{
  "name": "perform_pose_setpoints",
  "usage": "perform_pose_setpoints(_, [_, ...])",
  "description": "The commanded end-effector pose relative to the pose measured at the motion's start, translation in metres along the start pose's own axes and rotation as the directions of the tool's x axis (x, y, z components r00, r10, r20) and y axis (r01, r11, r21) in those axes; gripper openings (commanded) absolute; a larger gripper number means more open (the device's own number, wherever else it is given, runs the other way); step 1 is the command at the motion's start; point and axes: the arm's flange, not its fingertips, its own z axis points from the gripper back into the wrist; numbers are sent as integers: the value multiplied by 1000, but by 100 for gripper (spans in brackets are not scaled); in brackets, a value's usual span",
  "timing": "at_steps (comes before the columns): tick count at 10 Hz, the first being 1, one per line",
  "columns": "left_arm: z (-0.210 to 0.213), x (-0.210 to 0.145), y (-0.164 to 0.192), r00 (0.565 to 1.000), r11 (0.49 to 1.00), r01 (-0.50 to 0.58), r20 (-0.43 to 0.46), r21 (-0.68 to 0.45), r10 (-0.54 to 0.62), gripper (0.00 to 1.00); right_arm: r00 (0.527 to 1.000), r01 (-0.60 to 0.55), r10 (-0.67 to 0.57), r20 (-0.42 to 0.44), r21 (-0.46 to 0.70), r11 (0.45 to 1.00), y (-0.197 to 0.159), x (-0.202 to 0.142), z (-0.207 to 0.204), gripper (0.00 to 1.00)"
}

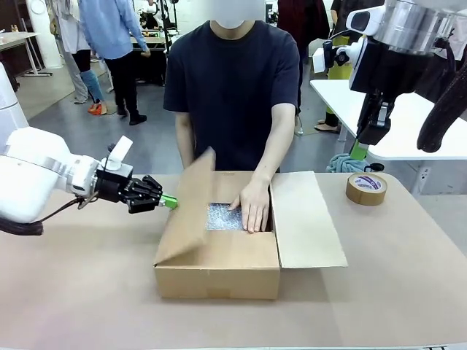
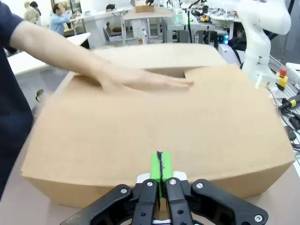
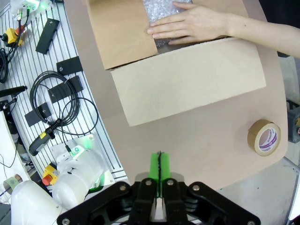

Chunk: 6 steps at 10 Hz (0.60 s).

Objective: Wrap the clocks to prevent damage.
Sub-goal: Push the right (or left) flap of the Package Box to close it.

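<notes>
A: How much of the wrapping can be judged as done?

B: Most of it, it seems. A sheet of bubble wrap (image 1: 219, 216) is seen inside the cardboard box (image 1: 219, 273), which stands at the middle of the desk (image 1: 87, 292). The wrap is being pressed down by the person's hand (image 1: 252, 208). No clocks can be made out. They are presumed to lie under the wrap, but that cannot be confirmed.

A: And what is left?

B: The box is not yet closed. Its left flap (image 1: 186, 211) is raised and tilted inward, while the right flap (image 1: 306, 219) is laid out flat toward the desk's right edge. The roll of brown packing tape (image 1: 366, 189) sits untouched near the far right corner, so sealing is judged to be outstanding.

A: How are the end effectors placed?

B: The left end effector (image 1: 169, 202) is held at the outer face of the left flap, its pads pressed fully together with nothing between them; whether the flap is actually touched cannot be settled. The right end effector (image 1: 357, 151) is raised well above the desk's far right side, likewise fully closed and empty.
</notes>
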Motion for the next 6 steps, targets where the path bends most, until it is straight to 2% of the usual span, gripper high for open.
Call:
perform_pose_setpoints(1, [-10, -22, 13, 999, 1000, -5, -49, 8, 5, 0, 1000, 16, -16, 5, 3, 1000, 0, 0, 0, 1])
perform_pose_setpoints(3, [-11, -37, 12, 997, 999, -36, -72, 16, 37, 0, 1000, 16, -16, 5, 3, 1000, 0, 0, 0, 1])
perform_pose_setpoints(4, [-8, -31, 13, 997, 999, -48, -65, 17, 49, 0, 1000, 16, -16, 5, 3, 1000, 0, 0, 0, 1])
perform_pose_setpoints(5, [-1, -23, 6, 997, 998, -59, -48, 8, 59, 0, 1000, 16, -16, 5, 3, 1000, 0, 0, 0, 1])
perform_pose_setpoints(6, [-3, -6, 7, 1000, 1000, -22, 17, -15, 23, 0, 1000, 16, -16, 5, 3, 1000, 0, 0, 0, 1])
